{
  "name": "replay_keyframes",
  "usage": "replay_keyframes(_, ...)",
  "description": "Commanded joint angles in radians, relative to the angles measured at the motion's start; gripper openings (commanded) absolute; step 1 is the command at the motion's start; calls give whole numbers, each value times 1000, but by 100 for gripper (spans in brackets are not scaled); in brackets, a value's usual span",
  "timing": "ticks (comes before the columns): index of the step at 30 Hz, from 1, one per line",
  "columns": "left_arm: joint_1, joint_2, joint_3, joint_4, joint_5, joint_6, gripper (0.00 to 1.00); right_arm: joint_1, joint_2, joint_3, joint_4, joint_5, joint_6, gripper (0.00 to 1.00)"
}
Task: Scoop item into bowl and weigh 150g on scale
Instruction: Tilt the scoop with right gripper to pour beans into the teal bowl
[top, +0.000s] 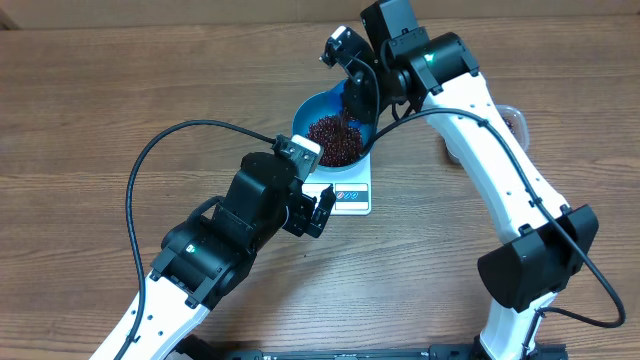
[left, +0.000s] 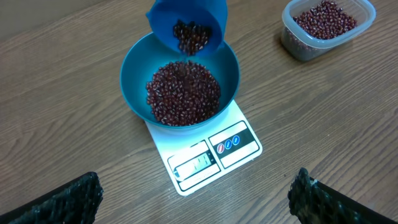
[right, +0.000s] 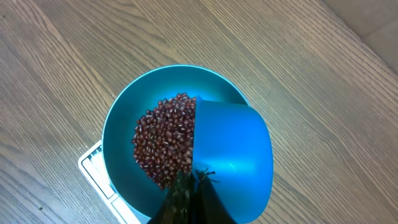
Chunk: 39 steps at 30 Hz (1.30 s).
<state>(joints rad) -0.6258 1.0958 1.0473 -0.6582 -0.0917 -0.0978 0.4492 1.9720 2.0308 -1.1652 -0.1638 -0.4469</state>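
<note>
We see left gripper (top: 312, 212) jaws wide, empty, just before scale (left: 211, 155). On scale sits bowl (left: 134, 93), beans (left: 183, 96) heaped inside. Over far rim, right gripper (right: 188, 196) clamps tilted scoop (left: 186, 25), covering part of heap. Beyond, well apart: clear container (left: 292, 40) of beans.

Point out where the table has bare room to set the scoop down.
Bare wood lies left of the bowl and scale, and between them and the clear container. Crowded over the bowl, where the right gripper holds the scoop.
</note>
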Motion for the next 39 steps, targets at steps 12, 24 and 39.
replay_keyframes(12,5,-3,-1,2,-16,8,100,119,-35,33,5,280,-34,4)
replay_keyframes(24,5,-3,-1,2,-16,9,100,124,-35,33,11,237,-29,4)
replay_keyframes(39,5,-3,-1,2,-16,9,100,52,-75,33,68,306,169,4)
